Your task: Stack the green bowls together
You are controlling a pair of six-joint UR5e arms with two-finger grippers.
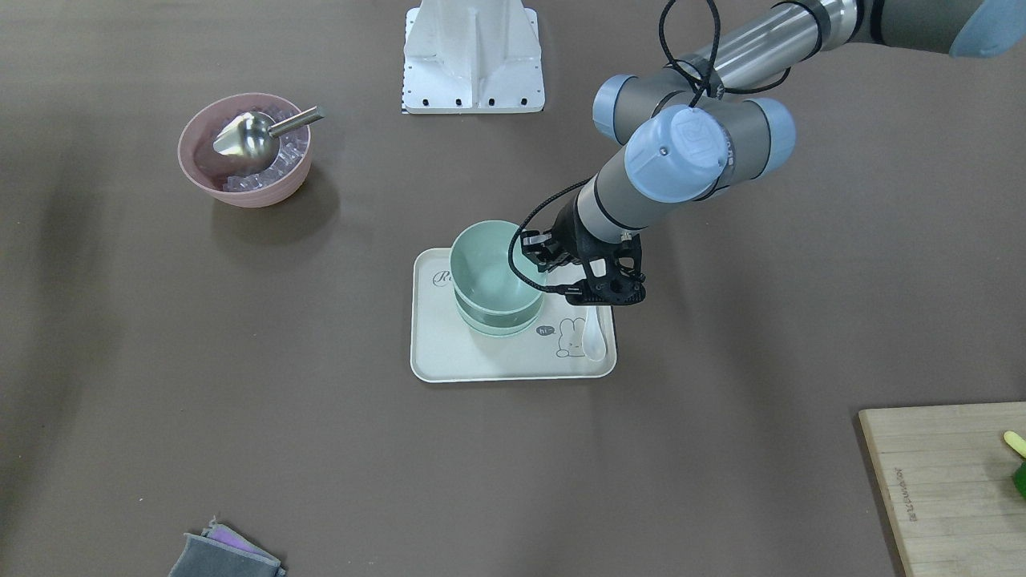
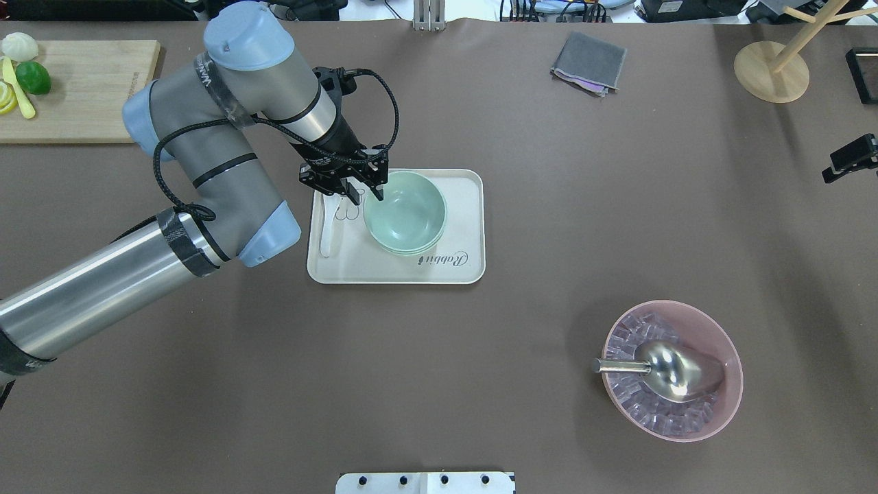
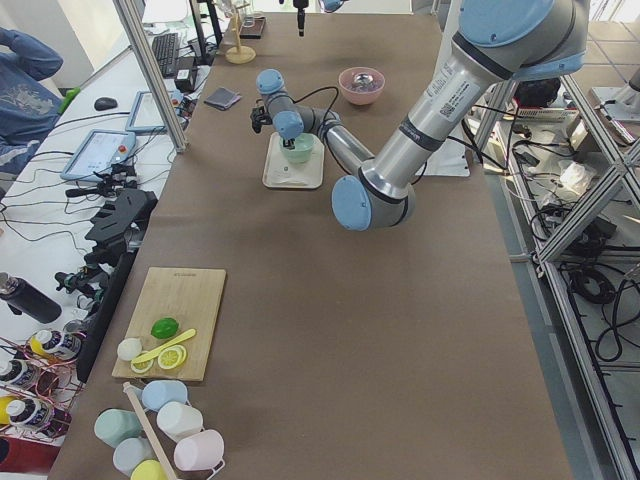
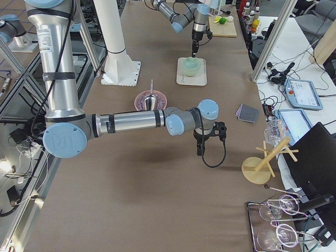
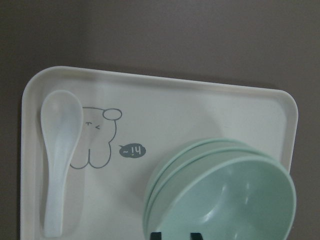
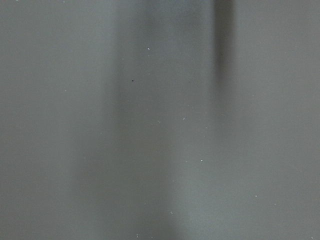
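Observation:
Three pale green bowls (image 1: 493, 268) sit nested in one stack on a cream tray (image 1: 449, 357). The stack also shows in the overhead view (image 2: 405, 209) and the left wrist view (image 5: 230, 200). My left gripper (image 2: 365, 197) points down at the stack's rim on the spoon side. One finger is inside the top bowl and one outside, with a visible gap, so it looks open. Its fingertips show at the bottom of the wrist view (image 5: 176, 235). My right gripper (image 4: 201, 152) hangs high over the table's other end. It shows only in side views and at the edge of the overhead view, so I cannot tell its state.
A white spoon (image 1: 593, 332) lies on the tray beside the stack. A pink bowl (image 2: 727, 343) holds ice cubes and a metal scoop. A cutting board (image 2: 82, 89) with fruit, a grey cloth (image 2: 588, 62) and a wooden stand (image 2: 772, 68) lie at the table's edges.

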